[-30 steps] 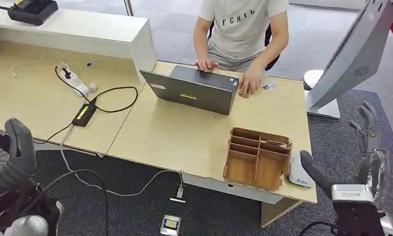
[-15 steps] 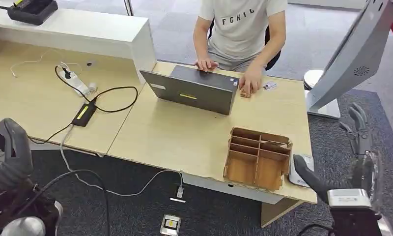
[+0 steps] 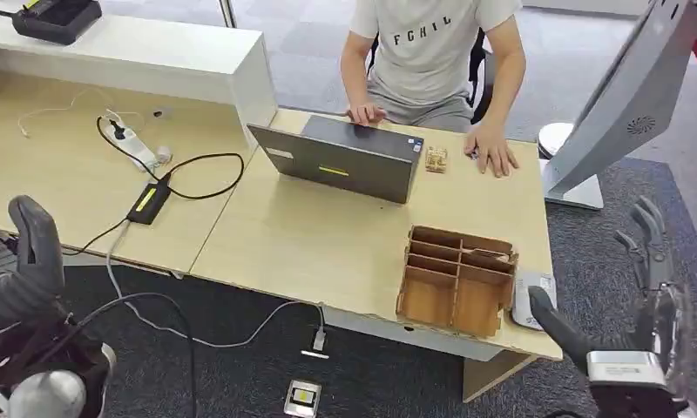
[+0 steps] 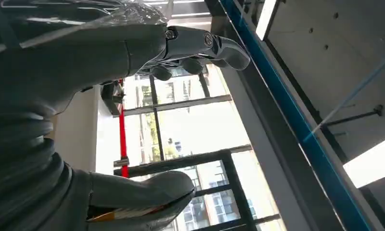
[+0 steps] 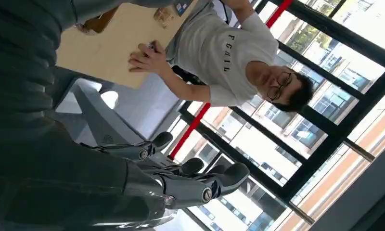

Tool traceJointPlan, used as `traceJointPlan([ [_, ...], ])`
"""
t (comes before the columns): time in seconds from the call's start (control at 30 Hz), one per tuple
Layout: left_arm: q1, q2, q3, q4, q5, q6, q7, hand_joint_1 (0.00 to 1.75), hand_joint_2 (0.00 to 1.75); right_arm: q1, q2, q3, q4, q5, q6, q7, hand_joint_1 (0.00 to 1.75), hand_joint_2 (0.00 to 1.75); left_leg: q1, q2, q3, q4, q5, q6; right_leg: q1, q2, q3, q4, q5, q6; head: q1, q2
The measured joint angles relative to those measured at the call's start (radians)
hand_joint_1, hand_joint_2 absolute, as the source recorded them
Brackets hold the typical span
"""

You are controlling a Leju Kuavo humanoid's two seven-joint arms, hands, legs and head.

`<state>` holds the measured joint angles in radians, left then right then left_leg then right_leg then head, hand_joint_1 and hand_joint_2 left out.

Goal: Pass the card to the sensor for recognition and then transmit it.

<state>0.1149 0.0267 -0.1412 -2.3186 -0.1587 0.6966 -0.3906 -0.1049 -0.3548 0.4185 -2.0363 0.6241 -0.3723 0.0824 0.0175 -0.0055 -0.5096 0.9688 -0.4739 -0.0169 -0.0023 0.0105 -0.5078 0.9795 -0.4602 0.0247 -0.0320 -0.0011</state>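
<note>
laptop [image 3: 345, 158] behind organizer [image 3: 454, 280], on desk [image 3: 319, 239]

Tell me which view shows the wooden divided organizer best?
The head view: the wooden organizer stands whole at the desk's near edge, its compartments open to the camera. The right wrist view catches only a brown sliver that may be it; the left wrist view looks up at windows and ceiling.

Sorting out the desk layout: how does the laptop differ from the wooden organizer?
The laptop is dark grey and sits by the person; the wooden organizer is light brown, split into compartments, at the near edge. Both rest on the same table.
</note>
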Motion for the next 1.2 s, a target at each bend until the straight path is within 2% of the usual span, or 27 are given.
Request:
traceJointPlan([
  [0.37,-0.028,0.020,-0.020,0.030,0.006,0.000,0.002,0.00,1.75,0.033,0.006,-0.031,-0.011,0.006,0.011,0.000,0.00,1.75,0.000,0.000,0.000,0.000,0.000,0.000,0.000,0.000,0.000,0.000,0.000,0.000,0.000,0.000],
  [0.53,-0.035,0.028,-0.033,0.045,0.006,0.000,0.008,0.00,1.75,0.034,0.011,-0.039,-0.008,0.025,0.061,0.009,0.00,1.75,0.000,0.000,0.000,0.000,0.000,0.000,0.000,0.000,0.000,0.000,0.000,0.000,0.000,0.000],
  [0.63,-0.048,0.032,-0.037,0.051,0.026,0.000,0.009,0.00,1.75,0.012,0.011,-0.043,0.012,0.013,0.143,0.042,0.00,1.75,0.000,0.000,0.000,0.000,0.000,0.000,0.000,0.000,0.000,0.000,0.000,0.000,0.000,0.000],
  [0.87,-0.098,0.050,-0.066,0.072,0.066,0.000,0.005,0.00,1.75,-0.115,-0.004,-0.063,0.174,0.066,0.282,0.098,0.00,1.75,0.000,0.000,0.000,0.000,0.001,0.000,0.000,0.000,0.001,0.000,0.001,0.001,0.000,0.000],
  [1.07,-0.103,0.054,-0.072,0.081,0.036,0.000,-0.004,0.00,1.75,-0.230,-0.002,-0.050,0.374,0.092,0.336,0.072,0.00,1.75,0.000,0.000,-0.001,0.000,0.001,0.000,0.000,0.000,0.001,0.001,0.001,0.001,0.000,0.000],
  [1.2,-0.093,0.053,-0.072,0.081,0.017,0.000,-0.010,0.00,1.75,-0.302,0.019,-0.014,0.519,0.103,0.349,0.046,0.00,1.75,0.000,-0.001,-0.001,0.000,0.000,0.000,0.000,-0.001,0.001,0.001,0.001,0.001,0.000,0.000],
])
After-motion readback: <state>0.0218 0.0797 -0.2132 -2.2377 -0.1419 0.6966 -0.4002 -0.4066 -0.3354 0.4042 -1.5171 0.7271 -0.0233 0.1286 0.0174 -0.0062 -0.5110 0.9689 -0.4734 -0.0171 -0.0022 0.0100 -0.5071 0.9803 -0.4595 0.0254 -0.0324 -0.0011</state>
